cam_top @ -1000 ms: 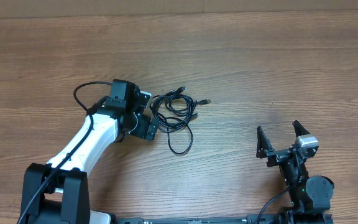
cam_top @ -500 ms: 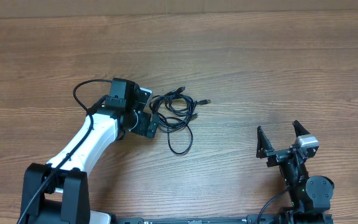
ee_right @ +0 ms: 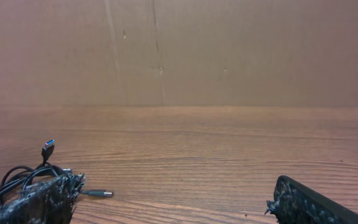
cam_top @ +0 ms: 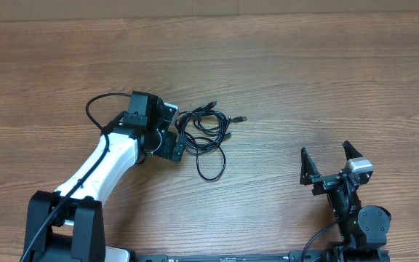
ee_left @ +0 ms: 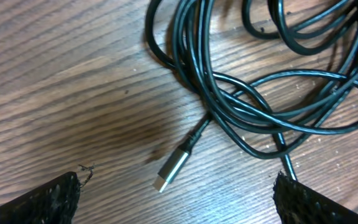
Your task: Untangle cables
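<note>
Several cables (cam_top: 206, 135) were found knotted in one bundle on the table (cam_top: 304, 73), just at 3 o'clock of the left gripper (cam_top: 173, 132), jaws spread wide, nothing held. The right gripper (cam_top: 326, 156) was parked at 4 o'clock of the bundle, well apart, likewise spread and empty. Risk judged: if several strands were pinched together, the bundle would be dragged and the knot tightened. Against a second earlier, the left gripper was shifted slightly toward 12 o'clock; the cables were not moved.
</note>
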